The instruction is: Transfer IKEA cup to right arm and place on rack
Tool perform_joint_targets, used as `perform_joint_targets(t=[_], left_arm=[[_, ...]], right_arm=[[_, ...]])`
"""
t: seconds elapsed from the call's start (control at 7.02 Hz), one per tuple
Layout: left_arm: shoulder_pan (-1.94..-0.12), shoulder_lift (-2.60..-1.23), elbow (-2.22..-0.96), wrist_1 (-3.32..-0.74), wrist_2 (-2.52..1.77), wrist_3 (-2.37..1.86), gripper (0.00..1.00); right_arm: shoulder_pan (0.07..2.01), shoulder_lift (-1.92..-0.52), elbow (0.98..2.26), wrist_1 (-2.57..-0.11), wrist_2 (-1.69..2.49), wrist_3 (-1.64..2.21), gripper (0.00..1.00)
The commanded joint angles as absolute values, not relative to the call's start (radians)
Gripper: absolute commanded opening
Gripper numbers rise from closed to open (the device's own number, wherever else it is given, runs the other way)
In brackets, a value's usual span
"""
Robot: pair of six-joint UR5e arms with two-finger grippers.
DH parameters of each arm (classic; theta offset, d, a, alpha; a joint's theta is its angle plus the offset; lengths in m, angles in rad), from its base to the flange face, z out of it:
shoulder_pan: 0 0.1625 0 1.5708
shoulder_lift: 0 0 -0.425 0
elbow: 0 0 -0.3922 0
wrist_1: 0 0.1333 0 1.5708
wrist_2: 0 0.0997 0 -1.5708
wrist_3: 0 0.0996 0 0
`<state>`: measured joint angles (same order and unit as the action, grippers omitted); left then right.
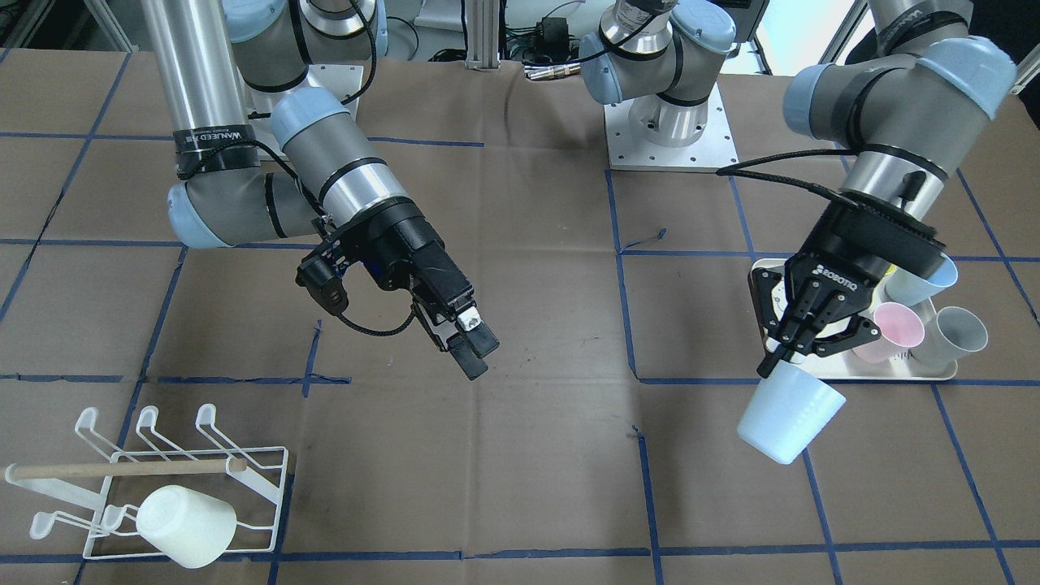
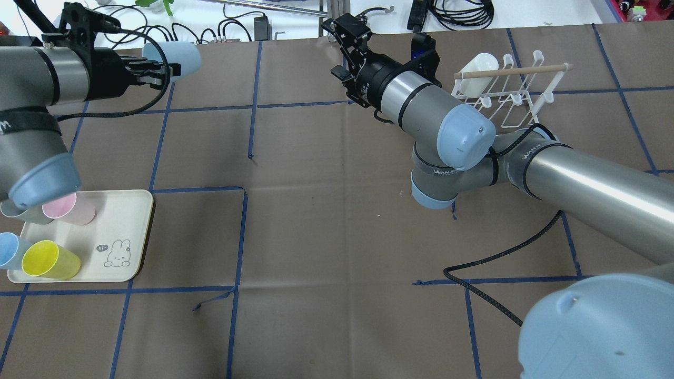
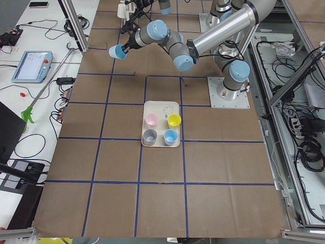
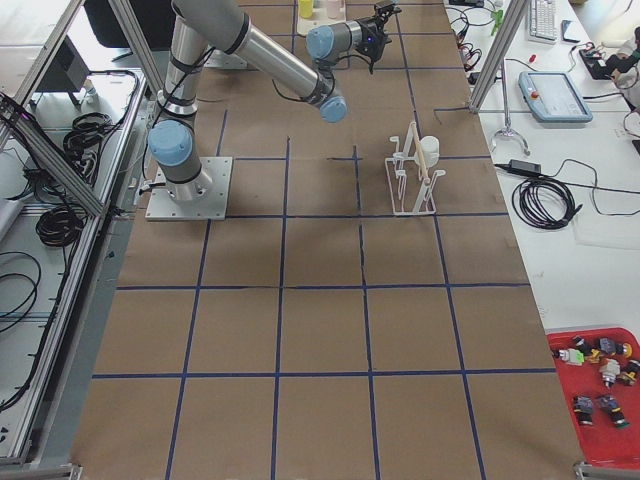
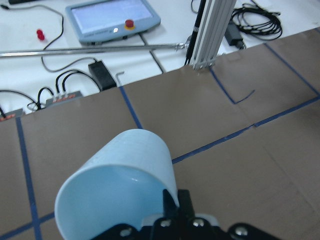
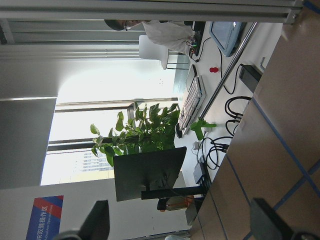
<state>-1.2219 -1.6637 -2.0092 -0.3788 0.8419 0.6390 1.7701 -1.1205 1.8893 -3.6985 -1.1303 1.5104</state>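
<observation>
A light blue IKEA cup [image 1: 790,421] hangs above the table with my left gripper [image 1: 774,366] shut on its rim, mouth tilted up toward the wrist. In the left wrist view the cup [image 5: 120,185] fills the lower left, one finger [image 5: 175,200] inside the rim. The right arm's gripper [image 1: 479,357] hovers open and holds nothing over the table's middle, well apart from the cup. Its fingers [image 6: 95,222] stand wide in the right wrist view. The white wire rack [image 1: 175,463] with its wooden dowel sits near the table's edge on the right arm's side.
A white cup [image 1: 187,524] hangs on the rack. The cream tray [image 2: 124,231] near my left arm's base holds pink, yellow, blue and grey cups. Cables and a tablet lie beyond the table's far edge. A person sits far off in the right wrist view.
</observation>
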Motion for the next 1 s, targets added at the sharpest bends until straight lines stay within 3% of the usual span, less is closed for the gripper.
perform_joint_targets(t=[0.0, 0.43, 0.85], left_arm=[[-1.249, -1.674, -2.123, -0.087, 0.662, 0.641, 0.00], [-1.273, -1.851, -2.192, 0.335, 0.477, 0.608, 0.00], [-1.370, -1.858, -2.177, 0.359, 0.558, 0.479, 0.00]], right_arm=[[1.772, -1.138, 1.890, -3.651, -1.131, 1.511, 0.99], [1.766, -1.134, 1.894, -3.663, -1.134, 1.506, 0.99], [1.767, -1.126, 1.904, -3.723, -1.169, 1.509, 0.99]])
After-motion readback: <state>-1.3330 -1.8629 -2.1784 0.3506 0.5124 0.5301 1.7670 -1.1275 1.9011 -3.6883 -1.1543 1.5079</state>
